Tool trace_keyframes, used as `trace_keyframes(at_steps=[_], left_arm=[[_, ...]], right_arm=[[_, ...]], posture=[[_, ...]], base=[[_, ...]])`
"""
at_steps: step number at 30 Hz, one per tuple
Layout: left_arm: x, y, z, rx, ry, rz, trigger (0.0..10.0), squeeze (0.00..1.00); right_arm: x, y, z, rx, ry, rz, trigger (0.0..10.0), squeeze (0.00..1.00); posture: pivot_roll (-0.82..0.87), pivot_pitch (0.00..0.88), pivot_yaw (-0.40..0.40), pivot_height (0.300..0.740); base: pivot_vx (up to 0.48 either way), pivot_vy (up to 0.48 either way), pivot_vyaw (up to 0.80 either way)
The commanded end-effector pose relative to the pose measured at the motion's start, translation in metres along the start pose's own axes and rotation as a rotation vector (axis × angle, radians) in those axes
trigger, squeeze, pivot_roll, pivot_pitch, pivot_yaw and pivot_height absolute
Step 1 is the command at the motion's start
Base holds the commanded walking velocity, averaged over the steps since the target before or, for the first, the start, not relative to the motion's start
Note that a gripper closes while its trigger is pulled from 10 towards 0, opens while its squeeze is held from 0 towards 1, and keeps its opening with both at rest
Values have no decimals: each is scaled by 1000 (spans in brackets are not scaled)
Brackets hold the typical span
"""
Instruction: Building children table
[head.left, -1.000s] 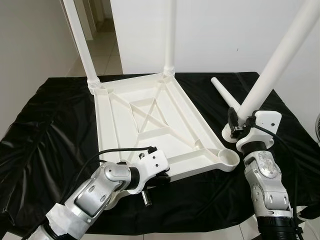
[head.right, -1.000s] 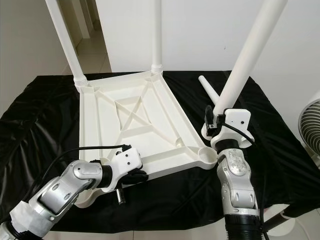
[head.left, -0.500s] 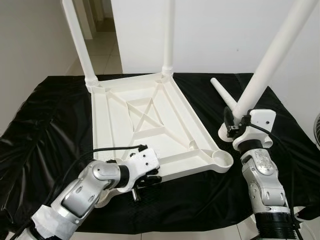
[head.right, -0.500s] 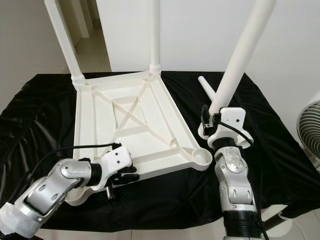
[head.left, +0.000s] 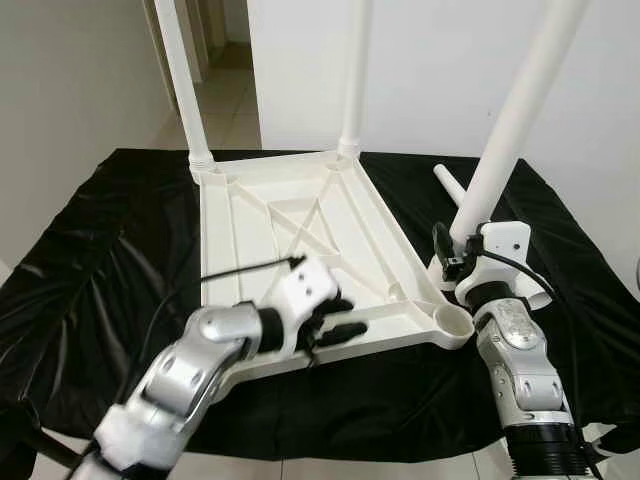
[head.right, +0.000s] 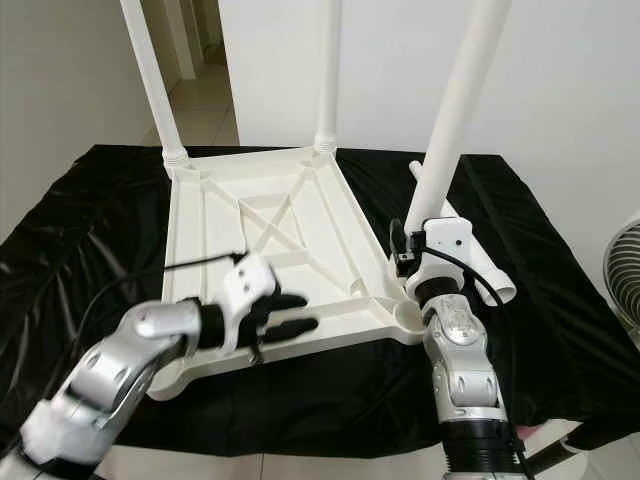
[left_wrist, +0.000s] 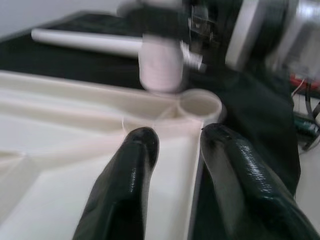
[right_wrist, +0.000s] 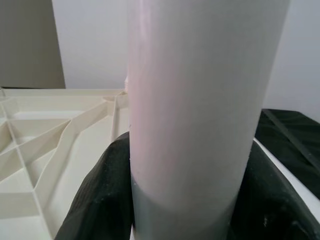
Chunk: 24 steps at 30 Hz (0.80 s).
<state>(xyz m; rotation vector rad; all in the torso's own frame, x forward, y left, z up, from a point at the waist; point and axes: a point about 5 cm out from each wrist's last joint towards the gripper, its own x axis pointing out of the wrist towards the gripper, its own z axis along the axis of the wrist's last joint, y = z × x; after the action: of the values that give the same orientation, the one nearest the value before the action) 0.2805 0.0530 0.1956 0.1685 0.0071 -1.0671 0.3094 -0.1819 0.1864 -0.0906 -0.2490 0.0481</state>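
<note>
An upside-down white plastic tabletop (head.left: 300, 240) lies on the black-draped table (head.left: 90, 250). The right gripper (head.left: 452, 262) has its fingers clamped around a white tubular leg (head.left: 505, 140), held just beside the empty corner socket (head.left: 452, 322), apparently for insertion. The left gripper (head.left: 335, 318) hovers over the tabletop's near rail, fingers (left_wrist: 135, 165) parted and empty, perhaps ready to steady it.

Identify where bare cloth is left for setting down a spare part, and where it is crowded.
Free: black cloth left of the upturned tabletop. Crowded: the near right corner, where the right gripper holds a leg beside a loose leg, and the left gripper.
</note>
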Motion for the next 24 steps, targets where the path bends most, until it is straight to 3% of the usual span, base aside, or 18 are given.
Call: trace_keyframes(at_steps=[1, 8, 10, 18, 24], left_arm=[[-4, 15, -3, -18, -2, 156, 10000, 0], [-1, 30, 4, -48, -67, 276, 10000, 0], [1, 35, 4, -15, -62, 320, 10000, 0], [0, 41, 3, 15, -70, 379, 10000, 0], [-7, 45, 1, -22, -104, 462, 10000, 0]], right_arm=[[-1, 0, -3, -11, 16, -10, 10000, 0], [-4, 3, -7, -1, 22, 2, 10000, 0], [-6, 4, -11, 2, 33, -5, 10000, 0], [-11, 8, -12, 2, 43, -9, 10000, 0], [-22, 7, -12, 3, 47, -18, 10000, 0]], posture=[[-19, 17, 3, 740], [-23, 31, -2, 740], [-23, 31, -2, 740], [-21, 39, -7, 740], [-22, 46, 4, 740]], base=[[0, 0, 0], [0, 0, 0], [0, 0, 0], [0, 0, 0], [0, 0, 0]])
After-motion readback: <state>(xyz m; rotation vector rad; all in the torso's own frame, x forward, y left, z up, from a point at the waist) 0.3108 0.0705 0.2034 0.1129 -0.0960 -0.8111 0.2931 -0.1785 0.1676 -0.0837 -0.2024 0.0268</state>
